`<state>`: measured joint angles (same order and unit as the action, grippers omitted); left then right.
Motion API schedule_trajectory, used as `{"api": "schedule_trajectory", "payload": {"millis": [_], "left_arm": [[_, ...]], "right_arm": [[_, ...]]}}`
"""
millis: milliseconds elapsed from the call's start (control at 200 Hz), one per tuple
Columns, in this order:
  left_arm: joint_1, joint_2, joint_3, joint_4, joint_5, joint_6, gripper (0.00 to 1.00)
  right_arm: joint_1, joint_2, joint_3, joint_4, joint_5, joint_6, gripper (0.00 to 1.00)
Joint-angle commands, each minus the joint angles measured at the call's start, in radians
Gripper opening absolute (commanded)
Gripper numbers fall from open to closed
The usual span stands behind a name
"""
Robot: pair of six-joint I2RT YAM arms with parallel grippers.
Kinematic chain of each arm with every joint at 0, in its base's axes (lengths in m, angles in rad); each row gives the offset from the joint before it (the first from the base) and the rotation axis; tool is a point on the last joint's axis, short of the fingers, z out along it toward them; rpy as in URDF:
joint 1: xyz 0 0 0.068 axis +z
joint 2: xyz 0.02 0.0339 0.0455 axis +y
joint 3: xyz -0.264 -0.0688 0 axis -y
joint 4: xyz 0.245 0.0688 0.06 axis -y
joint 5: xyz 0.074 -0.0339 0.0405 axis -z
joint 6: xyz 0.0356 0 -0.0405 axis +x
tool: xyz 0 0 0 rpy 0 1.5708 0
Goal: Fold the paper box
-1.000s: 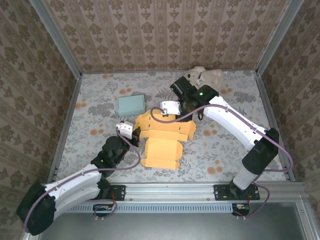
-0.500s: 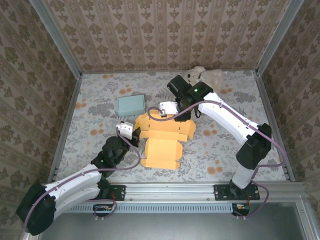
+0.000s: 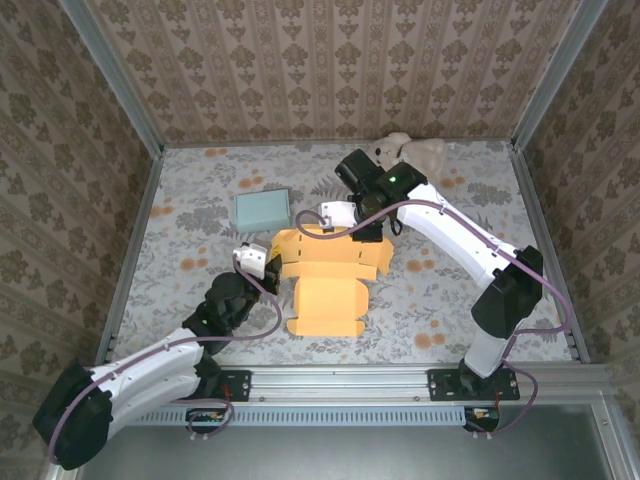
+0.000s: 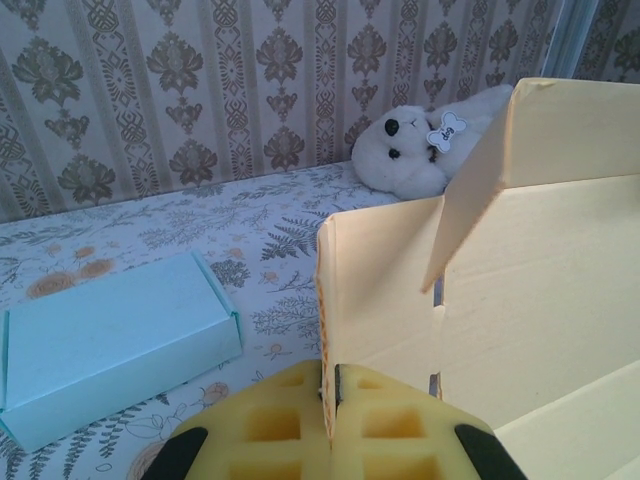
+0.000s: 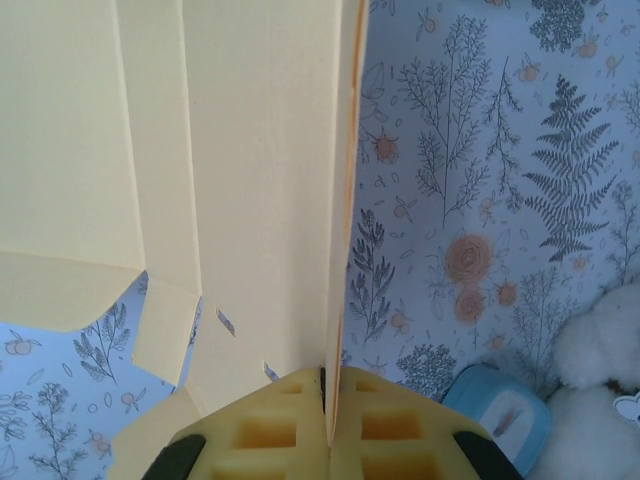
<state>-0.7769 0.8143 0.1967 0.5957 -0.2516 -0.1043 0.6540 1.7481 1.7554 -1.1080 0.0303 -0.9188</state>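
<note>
The paper box (image 3: 325,285) sits open in the middle of the table (image 3: 190,215). The right gripper (image 3: 350,232) has closed since a moment ago. Its fingers are now pressed together on the far wall of the box, with the thin card between them. The right arm has swung a little to the left. The left gripper (image 3: 272,264) still pinches the left wall of the box. The near flap lies a bit straighter than before. A blue box (image 3: 262,208) lies to the far left. A toy dog (image 3: 405,152) is by the far wall.

Left arm (image 3: 150,365), right arm (image 3: 455,232): white links, black joints, purple cables (image 3: 277,312); yellow waffle-grid claw pads (image 4: 270,425); green lamp (image 3: 393,181).
</note>
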Motion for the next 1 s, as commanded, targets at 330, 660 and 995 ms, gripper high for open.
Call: {"api": "schedule_trajectory", "payload": {"millis": [330, 660, 995], "left_arm": [[-0.013, -0.246, 0.107, -0.414, -0.052, -0.334, 0.26], [-0.148, -0.161, 0.144, -0.346, 0.041, -0.472, 0.27], [-0.139, 0.167, 0.325, -0.37, -0.058, -0.446, 0.25]], "right_arm": [[-0.064, 0.008, -0.011, 0.024, -0.006, 0.128, 0.0], [-0.094, -0.013, -0.063, 0.027, -0.078, 0.157, 0.0], [-0.09, -0.096, -0.197, 0.081, -0.114, 0.164, 0.0]]}}
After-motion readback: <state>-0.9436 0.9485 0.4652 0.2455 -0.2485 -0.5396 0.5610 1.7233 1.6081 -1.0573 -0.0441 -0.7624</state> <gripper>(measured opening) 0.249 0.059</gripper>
